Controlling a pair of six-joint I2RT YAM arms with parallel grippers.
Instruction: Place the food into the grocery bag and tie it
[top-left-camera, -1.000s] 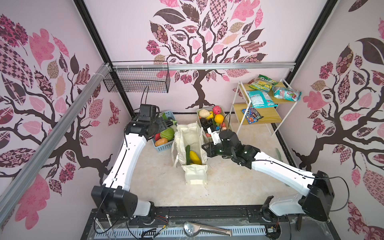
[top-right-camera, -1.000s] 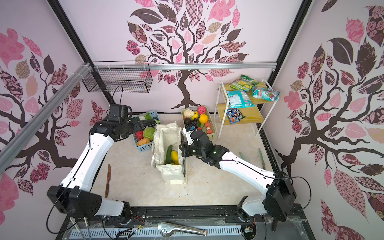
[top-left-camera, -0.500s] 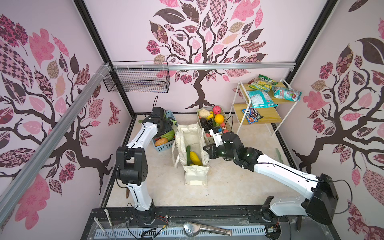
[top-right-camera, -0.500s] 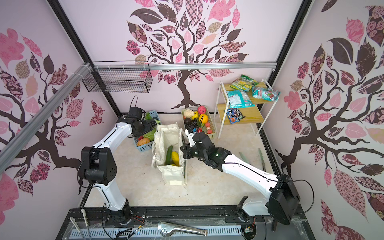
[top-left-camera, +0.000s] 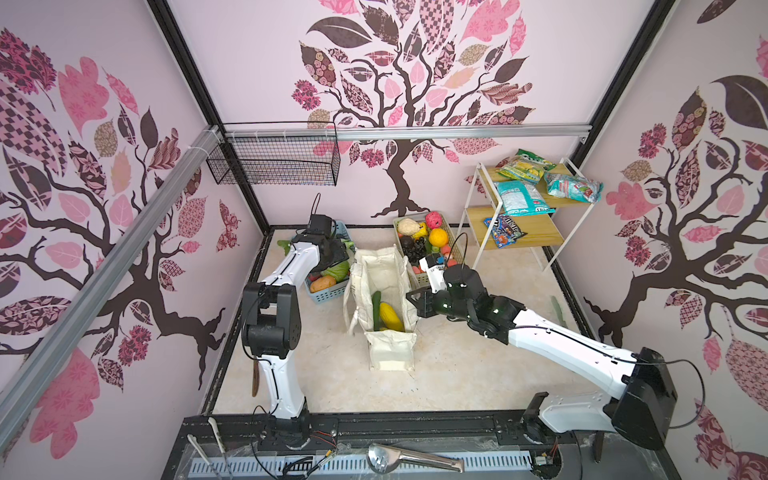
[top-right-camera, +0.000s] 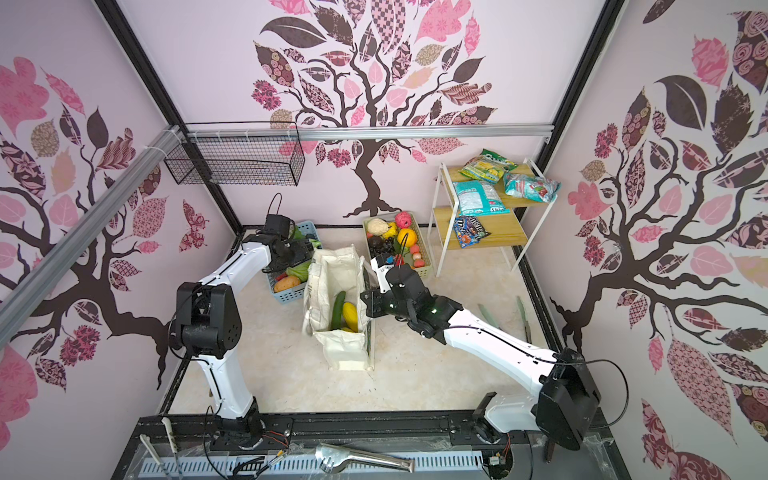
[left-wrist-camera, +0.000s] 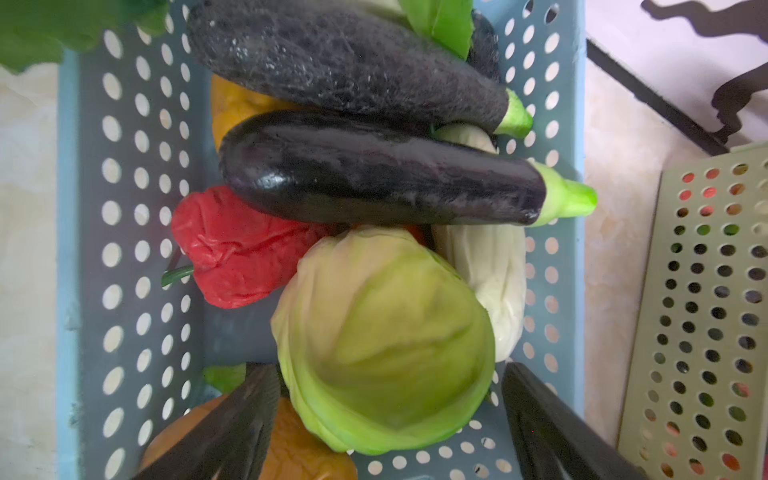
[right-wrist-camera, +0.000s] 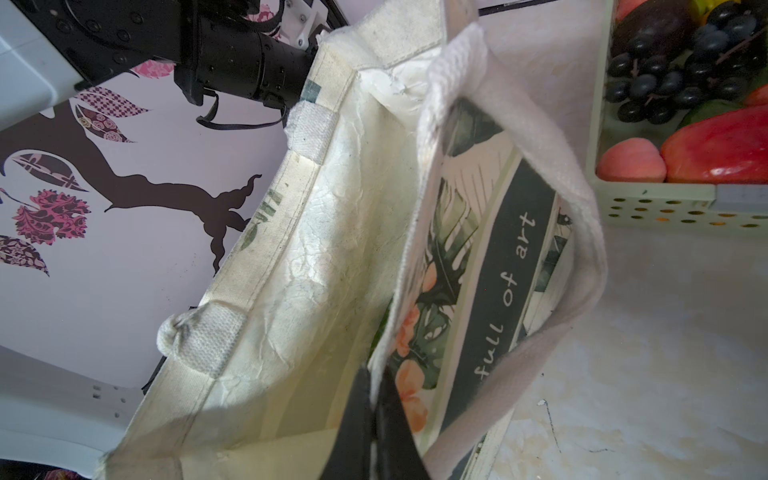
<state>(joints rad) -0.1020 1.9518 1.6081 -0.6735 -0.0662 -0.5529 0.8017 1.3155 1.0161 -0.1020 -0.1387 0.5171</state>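
Reaching forward, the left claw (left-wrist-camera: 388, 370) gapes over the cabbage (left-wrist-camera: 382, 332).

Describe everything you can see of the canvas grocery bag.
The grocery bag is a cream canvas tote standing upright and open between a blue basket and a beige basket. Its side bears a dark green panel reading "full of art"; a strap handle droops outside. Inside lie a cucumber and a yellow fruit. The right gripper is shut on its rim.

Spread left hand (left-wrist-camera: 388, 370) flanks cabbage (left-wrist-camera: 382, 340), possibly touching it
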